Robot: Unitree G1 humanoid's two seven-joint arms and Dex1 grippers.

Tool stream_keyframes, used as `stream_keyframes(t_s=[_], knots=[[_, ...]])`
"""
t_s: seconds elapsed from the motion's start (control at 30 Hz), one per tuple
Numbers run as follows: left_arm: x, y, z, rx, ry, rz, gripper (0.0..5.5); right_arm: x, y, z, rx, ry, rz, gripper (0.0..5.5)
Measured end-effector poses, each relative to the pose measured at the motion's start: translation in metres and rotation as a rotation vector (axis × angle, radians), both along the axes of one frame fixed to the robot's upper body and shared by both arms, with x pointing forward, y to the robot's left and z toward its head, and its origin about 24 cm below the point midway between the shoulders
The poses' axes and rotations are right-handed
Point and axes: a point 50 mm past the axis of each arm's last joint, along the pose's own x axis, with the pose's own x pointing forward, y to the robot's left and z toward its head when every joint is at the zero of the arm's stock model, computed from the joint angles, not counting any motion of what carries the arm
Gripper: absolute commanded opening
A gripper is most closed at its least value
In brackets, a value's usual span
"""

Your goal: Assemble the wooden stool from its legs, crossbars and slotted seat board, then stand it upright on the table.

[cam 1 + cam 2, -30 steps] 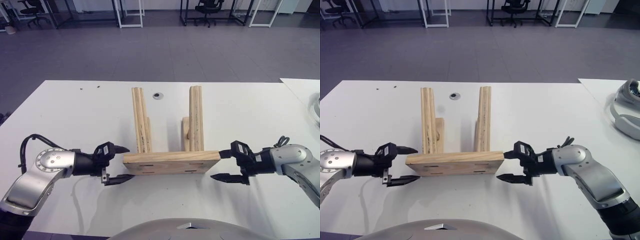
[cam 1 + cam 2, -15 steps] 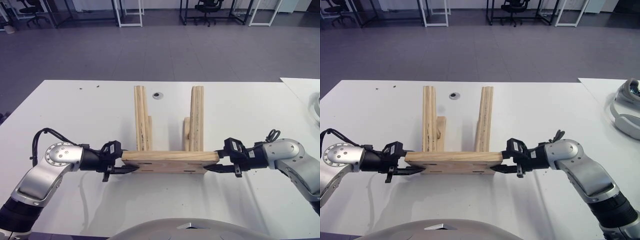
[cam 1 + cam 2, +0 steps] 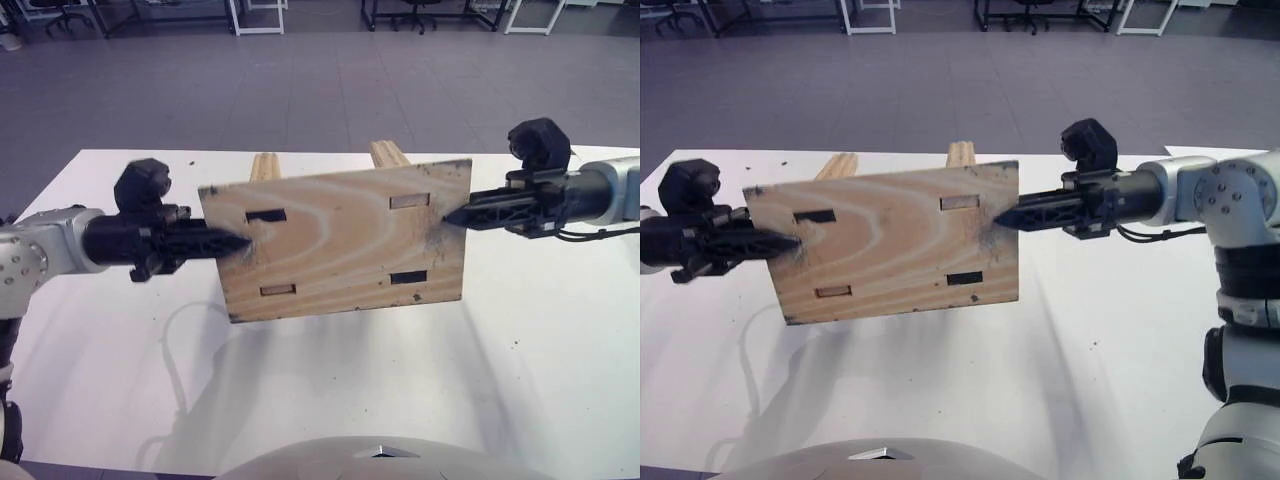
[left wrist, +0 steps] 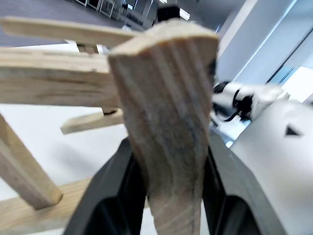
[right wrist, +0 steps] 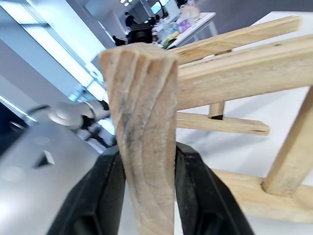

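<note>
Because the stool (image 3: pixel 345 285) must end up standing, I hold its seat board (image 3: pixel 340 235) above the surface (image 3: pixel 545 345), left hand (image 3: pixel 240 242) pinching its left edge, right hand (image 3: pixel 452 215) its right edge, legs (image 3: pixel 264 166) behind it.

Bright even light, soft shadow on table (image 3: pixel 540 350) below seat board (image 3: pixel 340 240)
</note>
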Motion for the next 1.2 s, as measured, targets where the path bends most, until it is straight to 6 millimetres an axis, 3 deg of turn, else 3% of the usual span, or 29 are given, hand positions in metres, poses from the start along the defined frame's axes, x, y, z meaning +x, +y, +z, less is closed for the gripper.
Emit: stream_keyframes(t_s=[0.07, 0.13, 0.2, 0.3, 0.4, 0.5, 0.73, 0.8, 0.9, 1.03, 1.1, 1.2], knots=[[0.009, 0.002, 0.015, -0.056, 0.161, -0.006, 1.31, 0.0, 0.001, 0.016, -0.023, 0.123, 0.025, 1.35], [0.011, 0.005, 0.018, -0.053, 0.305, -0.028, 1.31, 0.0, 0.004, 0.018, -0.04, 0.24, 0.048, 1.35], [0.014, 0.009, 0.01, -0.032, 0.491, -0.05, 1.31, 0.001, 0.008, 0.003, -0.043, 0.414, 0.069, 1.35], [0.016, 0.012, 0.002, -0.032, 0.609, -0.055, 1.31, 0.002, 0.01, -0.01, -0.024, 0.532, 0.059, 1.35], [0.022, 0.005, -0.014, -0.043, 0.632, -0.003, 2.02, 0.007, 0.001, -0.04, 0.114, 0.663, -0.034, 2.15], [0.035, -0.003, -0.031, -0.018, 0.612, 0.137, 2.61, 0.006, -0.012, -0.068, 0.122, 0.686, -0.181, 2.82], [0.04, 0.015, -0.035, -0.066, 0.551, 0.394, 3.81, 0.003, -0.043, -0.083, 0.151, 0.568, -0.497, 4.14], [0.035, 0.039, -0.035, -0.117, 0.558, 0.494, 4.16, 0.004, -0.059, -0.089, 0.182, 0.497, -0.672, 4.53], [0.022, 0.076, -0.038, -0.111, 0.461, 0.713, 4.48, 0.011, -0.079, -0.109, 0.098, 0.287, -0.988, 4.56], [0.024, 0.093, -0.08, 0.206, 0.135, 1.087, 4.48, 0.029, -0.09, -0.133, -0.111, -0.078, -1.301, 4.56], [0.025, 0.088, -0.11, 0.346, -0.074, 1.268, 4.48, 0.037, -0.095, -0.151, -0.238, -0.249, -1.469, 4.56], [0.019, 0.074, -0.148, 0.562, -0.237, 1.375, 4.48, 0.041, -0.095, -0.184, -0.446, -0.365, -1.547, 4.56]])
